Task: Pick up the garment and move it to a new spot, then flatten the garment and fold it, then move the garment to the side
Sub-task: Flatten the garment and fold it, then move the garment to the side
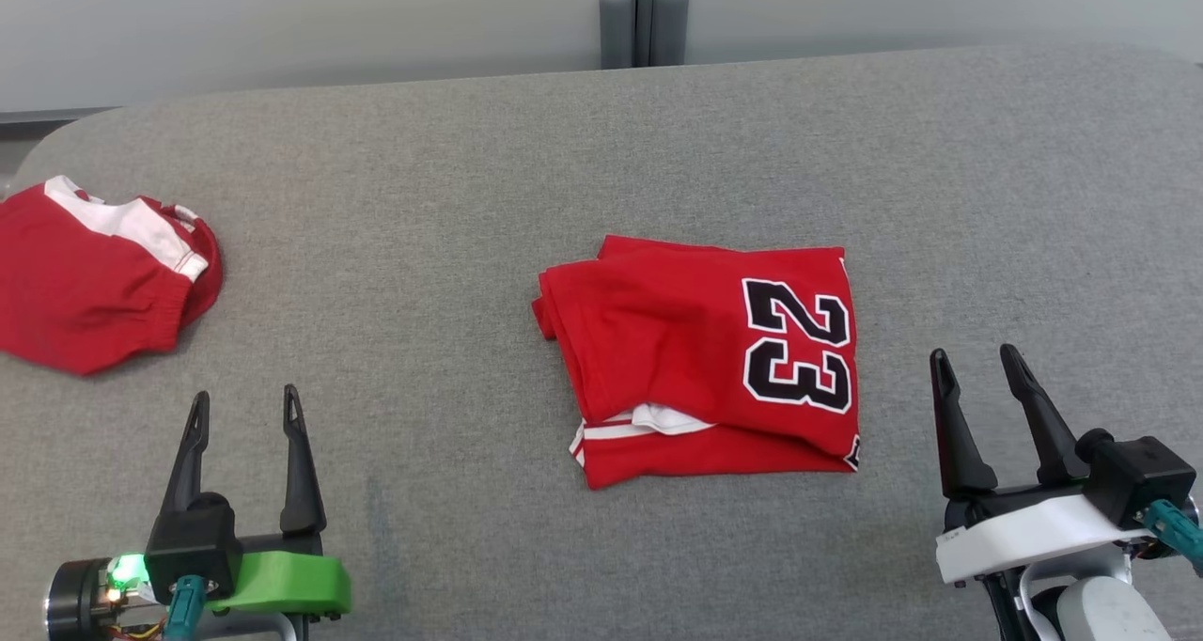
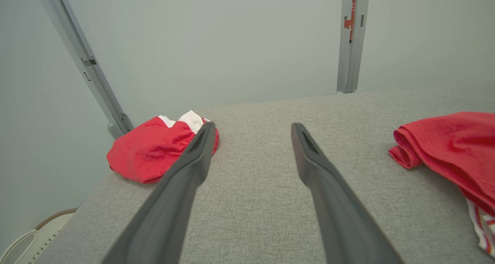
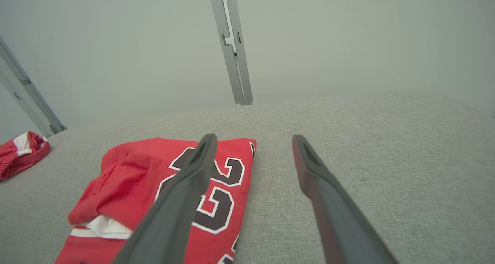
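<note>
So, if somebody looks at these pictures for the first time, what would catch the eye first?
First comes the red jersey with a black 23, lying folded in the middle of the grey table. Next is a second red garment with white trim, bunched at the table's left edge. The left pincer and right pincer stand open and empty at the near side, one on each side of the jersey.

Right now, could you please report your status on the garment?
Left gripper and right gripper: jaws open, empty. Jersey roughly folded, lying ahead, untouched. Second red garment far left, well apart.
</note>
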Available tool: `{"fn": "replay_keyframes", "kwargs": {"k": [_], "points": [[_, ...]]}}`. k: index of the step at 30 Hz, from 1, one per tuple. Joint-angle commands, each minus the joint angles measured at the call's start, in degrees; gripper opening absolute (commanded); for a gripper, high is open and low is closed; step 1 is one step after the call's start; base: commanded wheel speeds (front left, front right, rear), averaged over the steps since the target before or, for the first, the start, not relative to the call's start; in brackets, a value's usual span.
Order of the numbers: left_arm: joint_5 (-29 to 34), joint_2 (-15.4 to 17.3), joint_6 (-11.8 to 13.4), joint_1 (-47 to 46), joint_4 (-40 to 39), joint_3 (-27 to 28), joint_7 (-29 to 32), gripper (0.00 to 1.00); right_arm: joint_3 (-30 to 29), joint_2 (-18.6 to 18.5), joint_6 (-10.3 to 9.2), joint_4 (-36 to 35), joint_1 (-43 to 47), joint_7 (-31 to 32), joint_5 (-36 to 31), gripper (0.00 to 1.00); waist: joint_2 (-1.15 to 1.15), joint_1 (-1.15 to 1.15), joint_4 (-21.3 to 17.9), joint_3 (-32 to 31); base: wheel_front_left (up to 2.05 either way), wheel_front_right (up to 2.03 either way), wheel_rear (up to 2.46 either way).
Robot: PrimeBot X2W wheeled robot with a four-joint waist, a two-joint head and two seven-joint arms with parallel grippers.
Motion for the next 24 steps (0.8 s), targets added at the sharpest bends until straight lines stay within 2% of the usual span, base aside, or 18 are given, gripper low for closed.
{"fn": "replay_keyframes", "kwargs": {"k": [1,17,24], "points": [[-0.4,0.0,-0.2,0.1,0.2,0.0,0.1,1.00,0.0,0.0,-0.06,0.3,-0.4,-0.2,0.1,1.00,0.00,0.00,0.3,-0.2,0.00,0.00,0.00],[-0.9,-0.1,-0.5,-0.2,0.5,0.7,0.1,1.00,1.5,-0.6,-0.06,2.0,-1.9,-0.2,0.3,1.00,0.00,0.00,0.6,-0.2,0.00,0.00,0.00],[-0.7,-0.3,-0.2,-1.9,0.0,0.3,0.1,1.00,7.3,-3.7,-0.06,8.3,-11.4,-0.2,1.1,1.00,0.00,0.00,0.2,1.6,0.00,0.00,0.00]]}}
